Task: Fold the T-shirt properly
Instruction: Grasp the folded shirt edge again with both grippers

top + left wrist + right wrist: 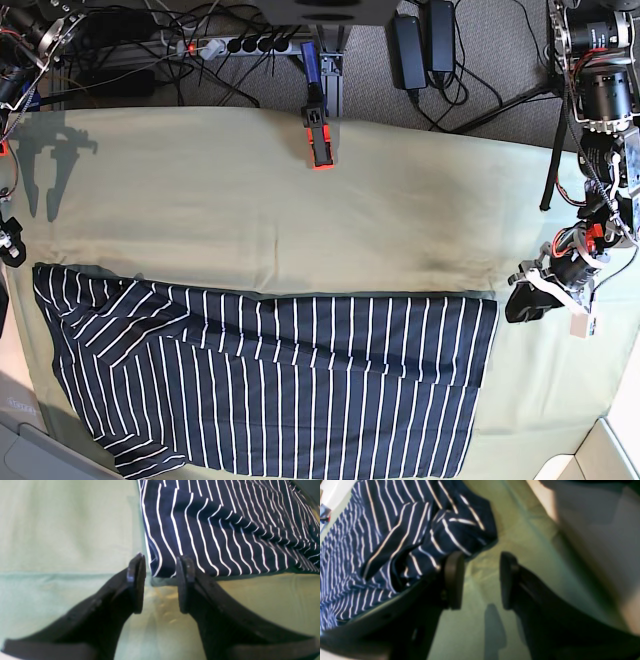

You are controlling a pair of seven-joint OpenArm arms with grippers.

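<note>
The T-shirt (pixel 280 390), dark navy with thin white stripes, lies spread flat along the near side of the pale green cloth (pixel 300 220). My left gripper (pixel 517 298) hovers just off the shirt's right upper corner. In the left wrist view that gripper (pixel 161 580) stands open, and the T-shirt (pixel 225 530) has its corner just beyond the tips, ungripped. My right gripper (pixel 481 580) is open too, with only green cloth between its fingers. Its left finger (pixel 453 580) is beside the bunched sleeve of the T-shirt (pixel 420 530). In the base view it is barely seen at the left edge.
A black and orange clamp (pixel 320 140) sits at the cloth's far edge. Behind it are a power strip (pixel 240 45), cables and power bricks on the floor. A stand leg (pixel 550 150) rises at the right. A white table corner (pixel 600 450) shows at bottom right.
</note>
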